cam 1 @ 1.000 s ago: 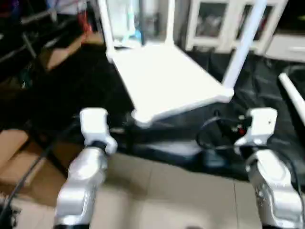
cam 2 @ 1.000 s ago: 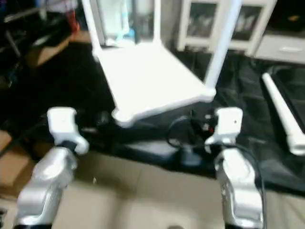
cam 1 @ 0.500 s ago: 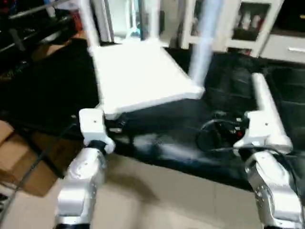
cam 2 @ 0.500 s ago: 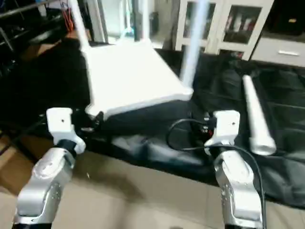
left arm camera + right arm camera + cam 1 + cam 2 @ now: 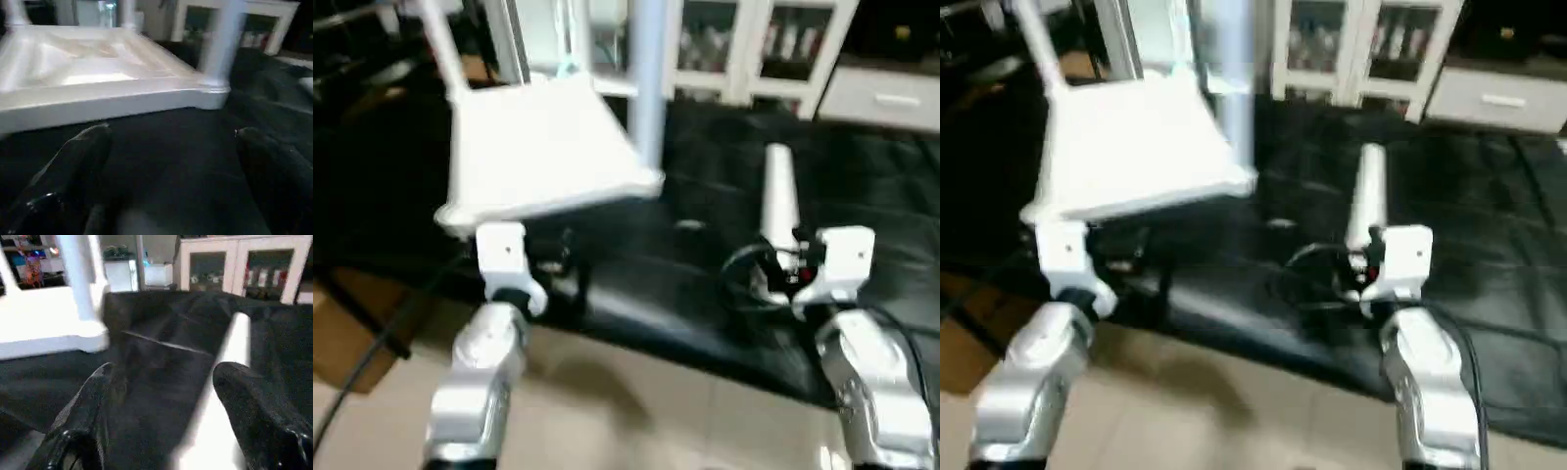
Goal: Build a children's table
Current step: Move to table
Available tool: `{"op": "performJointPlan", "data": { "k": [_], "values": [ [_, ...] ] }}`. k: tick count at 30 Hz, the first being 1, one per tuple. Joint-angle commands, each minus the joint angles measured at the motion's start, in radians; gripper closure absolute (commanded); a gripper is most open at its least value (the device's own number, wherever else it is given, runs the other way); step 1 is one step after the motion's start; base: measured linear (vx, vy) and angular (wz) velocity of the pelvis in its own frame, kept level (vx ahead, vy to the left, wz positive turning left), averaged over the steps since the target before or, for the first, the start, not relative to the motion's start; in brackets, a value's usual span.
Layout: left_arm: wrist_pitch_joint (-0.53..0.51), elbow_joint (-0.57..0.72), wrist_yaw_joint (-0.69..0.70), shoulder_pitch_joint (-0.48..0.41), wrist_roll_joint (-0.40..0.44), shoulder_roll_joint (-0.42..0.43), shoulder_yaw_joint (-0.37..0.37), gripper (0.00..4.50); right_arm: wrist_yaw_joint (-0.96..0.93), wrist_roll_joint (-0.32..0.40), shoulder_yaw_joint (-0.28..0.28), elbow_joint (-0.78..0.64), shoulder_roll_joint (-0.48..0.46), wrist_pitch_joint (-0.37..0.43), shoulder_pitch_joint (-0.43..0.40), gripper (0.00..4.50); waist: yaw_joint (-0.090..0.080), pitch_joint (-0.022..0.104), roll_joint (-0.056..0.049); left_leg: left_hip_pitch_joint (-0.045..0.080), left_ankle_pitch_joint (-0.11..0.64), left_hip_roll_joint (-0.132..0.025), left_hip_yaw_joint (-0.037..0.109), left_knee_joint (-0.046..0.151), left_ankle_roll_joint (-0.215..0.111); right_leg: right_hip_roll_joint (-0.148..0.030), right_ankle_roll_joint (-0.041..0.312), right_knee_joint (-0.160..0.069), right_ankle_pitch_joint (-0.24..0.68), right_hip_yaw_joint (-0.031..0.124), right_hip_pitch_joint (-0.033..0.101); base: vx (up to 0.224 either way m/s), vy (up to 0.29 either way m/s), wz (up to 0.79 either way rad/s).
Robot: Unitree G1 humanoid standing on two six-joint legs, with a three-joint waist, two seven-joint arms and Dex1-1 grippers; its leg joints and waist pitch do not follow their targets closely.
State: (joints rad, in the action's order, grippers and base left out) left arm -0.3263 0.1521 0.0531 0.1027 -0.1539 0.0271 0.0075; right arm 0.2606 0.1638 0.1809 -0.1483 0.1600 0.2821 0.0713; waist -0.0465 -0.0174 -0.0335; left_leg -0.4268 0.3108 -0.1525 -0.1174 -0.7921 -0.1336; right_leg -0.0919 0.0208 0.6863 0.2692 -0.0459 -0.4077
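One leg left to put on the little table

The tabletop [image 5: 533, 147] lies upside down on the black cloth [image 5: 862, 196], and legs already stand up from its corners, like the near leg [image 5: 648, 78]. One loose leg [image 5: 779, 206] lies flat on the cloth, well apart from the tabletop and right in front of the right arm. The step now looks like fetching this loose leg. The right gripper [image 5: 166, 396] has its two black fingers spread apart and holds nothing; the loose leg lies just beside one finger [image 5: 249, 406]. The left gripper [image 5: 171, 161] is spread very wide and holds nothing too, and it points at the tabletop's near edge. Next, the right gripper likely has to go down around the loose leg and squeeze it, then carry it to an empty corner hole. No words or labels can be read anywhere.
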Motion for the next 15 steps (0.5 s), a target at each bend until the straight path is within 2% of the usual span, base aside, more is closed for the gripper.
{"op": "performJointPlan", "data": {
  "k": [1,2,3,4,5,6,7,8,9,10,11,12,13,14,15],
  "values": [
    [-0.001,0.012,-0.001,0.007,0.002,0.013,0.000,0.06,-0.002,0.002,0.001,-0.017,-0.005,0.005,0.011,1.26,0.008,0.045,0.045,-0.023,0.132,0.075,-0.043,-0.056,0.028,-0.091,0.477,-0.172,-0.050,0.042,0.075,-0.064,-0.314,0.03],
    [0.014,0.015,0.009,0.017,0.005,0.009,-0.008,0.06,-0.005,0.014,-0.003,-0.023,0.008,0.029,0.036,1.26,-0.004,0.042,0.094,0.002,0.176,0.075,-0.052,-0.037,0.039,-0.086,0.381,-0.200,0.119,0.046,0.073,-0.066,-0.257,0.00],
    [0.032,0.031,0.027,0.025,0.001,0.005,-0.019,0.06,-0.004,0.031,-0.004,-0.045,0.021,0.076,0.072,1.26,-0.004,0.033,0.025,0.025,0.175,0.043,-0.017,0.020,0.040,-0.112,0.232,-0.222,0.379,0.057,0.091,-0.066,-0.257,0.00],
    [0.043,0.038,0.036,0.028,-0.002,0.005,-0.023,0.06,-0.004,0.030,-0.010,-0.054,0.030,0.099,0.092,1.26,-0.018,0.020,0.003,0.076,0.213,0.036,-0.020,0.063,0.027,-0.057,0.079,-0.268,0.531,0.077,0.053,-0.095,-0.249,0.03],
    [0.046,0.039,0.036,0.029,-0.001,0.007,-0.022,0.06,0.000,0.024,-0.020,-0.055,0.034,0.100,0.099,1.26,-0.040,0.018,-0.022,0.094,0.216,-0.117,0.099,0.215,-0.011,-0.022,-0.125,-0.207,0.515,-0.017,0.082,-0.097,-0.227,-0.12],
    [0.046,0.039,0.036,0.029,0.000,0.007,-0.021,0.06,0.000,0.023,-0.020,-0.055,0.034,0.100,0.099,1.26,-0.049,0.012,-0.039,0.127,0.319,-0.232,0.190,0.290,-0.038,-0.005,-0.167,-0.081,0.422,-0.031,0.041,-0.097,-0.227,-0.12],
    [0.044,0.040,0.030,0.027,0.001,0.007,-0.016,0.06,0.002,0.022,-0.026,-0.058,0.032,0.101,0.099,1.26,-0.062,0.025,-0.033,0.187,0.446,-0.208,0.153,0.305,-0.023,-0.001,-0.106,0.025,0.170,-0.036,-0.005,-0.037,-0.166,-0.07],
    [0.046,0.041,0.021,0.026,-0.002,0.002,-0.003,0.06,0.006,0.025,-0.035,-0.064,0.029,0.105,0.101,1.26,-0.072,0.004,-0.004,0.181,0.433,-0.156,0.107,0.318,-0.086,-0.006,-0.047,0.035,0.015,-0.020,-0.007,0.005,-0.163,0.13],
    [0.046,0.041,0.020,0.025,-0.002,0.001,-0.002,0.06,0.006,0.026,-0.036,-0.065,0.029,0.106,0.101,1.26,-0.076,0.006,0.004,0.181,0.399,-0.120,0.084,0.309,-0.103,-0.015,-0.035,0.003,-0.023,-0.015,0.000,0.005,-0.163,0.13],
    [0.044,0.042,0.012,0.025,0.000,0.006,0.005,0.06,0.019,0.038,-0.044,-0.072,0.024,0.106,0.102,1.26,-0.078,0.017,0.044,0.140,0.275,-0.032,0.046,0.253,-0.091,-0.051,-0.037,-0.107,-0.038,0.025,0.048,0.010,-0.181,0.01],
    [0.046,0.042,0.012,0.025,0.001,0.009,0.005,0.06,0.023,0.039,-0.046,-0.073,0.023,0.105,0.102,1.26,-0.055,0.037,0.062,0.028,0.081,0.014,0.023,0.168,-0.043,-0.146,-0.065,-0.151,0.010,0.100,0.151,-0.024,-0.208,-0.20],
    [0.047,0.042,0.013,0.025,0.001,0.010,0.005,0.06,0.024,0.039,-0.047,-0.074,0.023,0.105,0.102,1.26,-0.029,0.045,0.054,0.020,-0.030,0.010,0.033,0.146,-0.012,-0.173,-0.056,-0.149,-0.052,0.116,0.160,-0.024,-0.208,-0.20],
    [0.050,0.043,0.016,0.024,0.000,0.011,0.006,0.06,0.026,0.044,-0.048,-0.076,0.023,0.108,0.102,1.26,-0.029,0.055,0.060,0.029,-0.308,0.003,0.045,0.178,0.020,-0.094,-0.003,-0.084,-0.570,0.081,0.135,-0.008,-0.208,-0.11],
    [0.049,0.044,0.017,0.023,-0.001,0.011,0.009,0.06,0.025,0.047,-0.050,-0.078,0.025,0.116,0.103,1.26,-0.031,0.057,0.063,0.027,-0.362,0.012,0.041,0.178,0.031,-0.070,0.006,-0.075,-0.698,0.068,0.136,0.030,-0.143,-0.04],
    [0.049,0.047,0.018,0.022,-0.002,0.011,0.010,0.06,0.025,0.048,-0.052,-0.079,0.027,0.121,0.103,1.26,-0.025,0.056,0.055,0.032,-0.357,0.018,0.036,0.185,0.055,-0.049,0.028,-0.073,-0.800,0.057,0.136,0.030,-0.143,-0.04]
  ]
}}
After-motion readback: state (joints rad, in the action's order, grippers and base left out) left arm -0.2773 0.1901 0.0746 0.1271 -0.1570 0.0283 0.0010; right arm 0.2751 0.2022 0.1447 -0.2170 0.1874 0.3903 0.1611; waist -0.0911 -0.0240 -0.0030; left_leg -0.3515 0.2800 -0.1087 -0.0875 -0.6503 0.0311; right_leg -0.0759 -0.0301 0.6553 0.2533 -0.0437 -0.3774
